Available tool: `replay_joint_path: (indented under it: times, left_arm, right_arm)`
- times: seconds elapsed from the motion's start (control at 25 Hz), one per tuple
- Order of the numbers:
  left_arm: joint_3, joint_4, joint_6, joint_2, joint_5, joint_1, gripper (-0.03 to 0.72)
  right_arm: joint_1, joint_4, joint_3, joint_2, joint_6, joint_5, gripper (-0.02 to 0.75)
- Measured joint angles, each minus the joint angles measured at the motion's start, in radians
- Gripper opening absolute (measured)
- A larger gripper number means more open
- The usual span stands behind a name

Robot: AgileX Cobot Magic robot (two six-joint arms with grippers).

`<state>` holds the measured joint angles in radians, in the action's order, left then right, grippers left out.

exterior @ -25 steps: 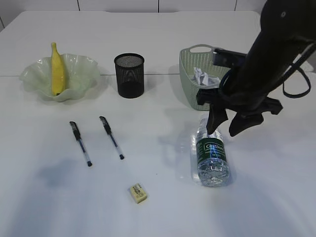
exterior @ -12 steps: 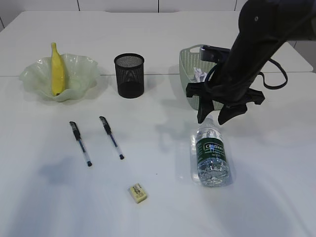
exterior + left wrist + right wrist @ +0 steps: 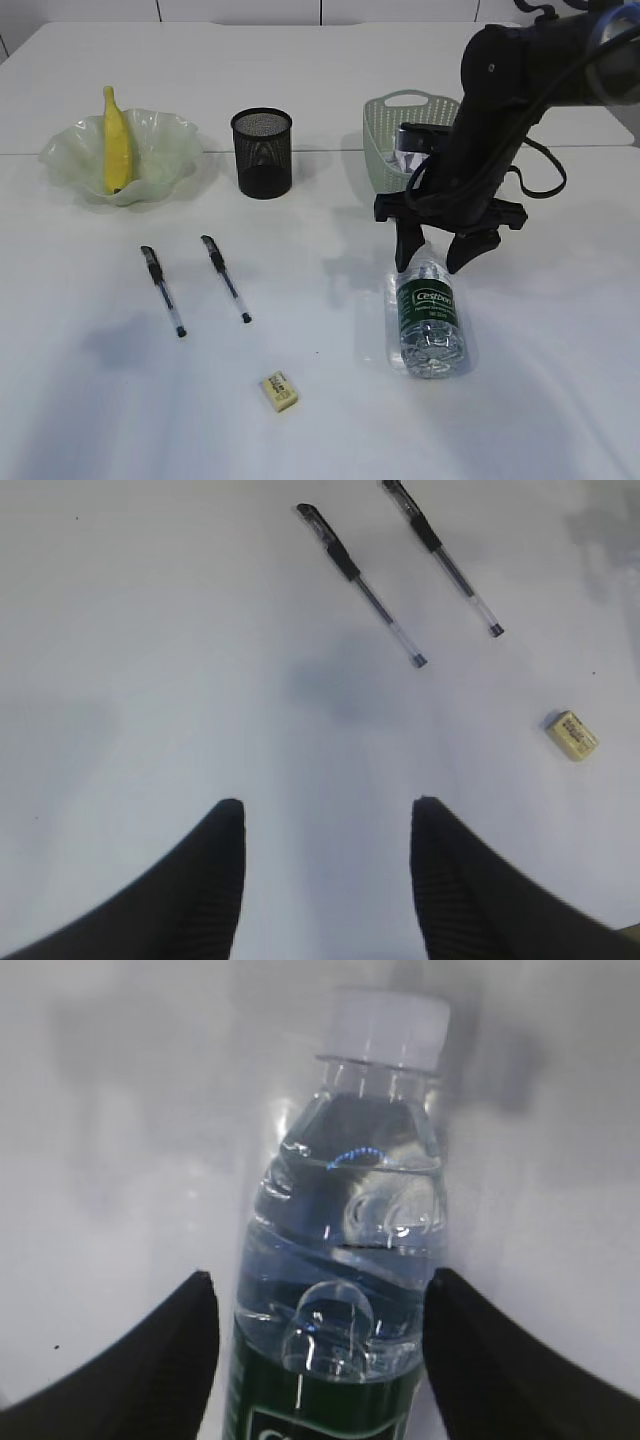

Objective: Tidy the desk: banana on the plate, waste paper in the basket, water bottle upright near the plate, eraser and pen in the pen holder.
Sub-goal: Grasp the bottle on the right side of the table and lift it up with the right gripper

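The water bottle (image 3: 428,320) lies on its side, cap pointing away from the camera. My right gripper (image 3: 428,262) is open, one finger on each side of the bottle's shoulder without touching it; the right wrist view shows the bottle (image 3: 345,1230) between the fingers of the right gripper (image 3: 320,1278). The banana (image 3: 113,140) rests on the green plate (image 3: 170,140). Two pens (image 3: 163,290) (image 3: 225,277) and the eraser (image 3: 279,391) lie on the table. The black mesh pen holder (image 3: 262,152) stands behind them. My left gripper (image 3: 328,815) is open over bare table. The waste paper is in the green basket, partly hidden behind my right arm.
The green basket (image 3: 385,150) stands directly behind my right arm. In the left wrist view the pens (image 3: 360,583) (image 3: 445,558) lie ahead of the gripper and the eraser (image 3: 572,734) to the right. The table is white.
My right arm swung left and down from beside the bottle to over its neck end, and its jaws spread wider. Nothing else moved.
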<state>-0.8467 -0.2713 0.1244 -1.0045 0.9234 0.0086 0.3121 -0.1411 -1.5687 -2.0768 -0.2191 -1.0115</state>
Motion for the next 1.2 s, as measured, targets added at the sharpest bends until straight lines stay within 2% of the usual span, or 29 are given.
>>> replay_joint_path:
  times: [1.2]
  left_arm:
    - [0.000,-0.003,0.000,0.000,-0.006,0.000,0.381]
  right_arm:
    - [0.000,0.000,-0.008,-0.045,-0.034,0.068,0.503]
